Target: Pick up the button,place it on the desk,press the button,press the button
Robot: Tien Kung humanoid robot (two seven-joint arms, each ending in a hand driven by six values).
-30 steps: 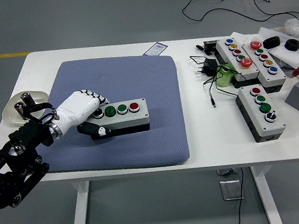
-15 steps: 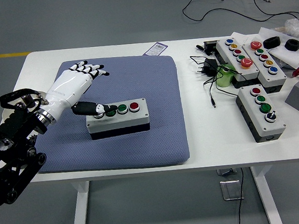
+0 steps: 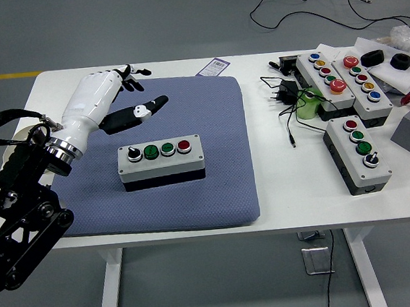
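Note:
A grey button box [image 3: 161, 160] with a black knob, two green buttons and a red button lies on the blue-grey mat [image 3: 208, 109] in the middle of the table. My left hand [image 3: 123, 96], white with black fingertips, is raised above and behind the box's left end, fingers spread, holding nothing and clear of the box. My right arm is out of view.
Several more button boxes [image 3: 357, 153] lie at the right, with a green object [image 3: 306, 104], a black adapter with cable [image 3: 286, 95] and black parts [image 3: 372, 57] beside them. A pale dish [image 3: 16, 135] sits at the left edge. A card [image 3: 213, 66] lies behind the mat.
My left hand has let go of the button box, lifted off it and moved back and up, fingers opening. The box stays on the mat.

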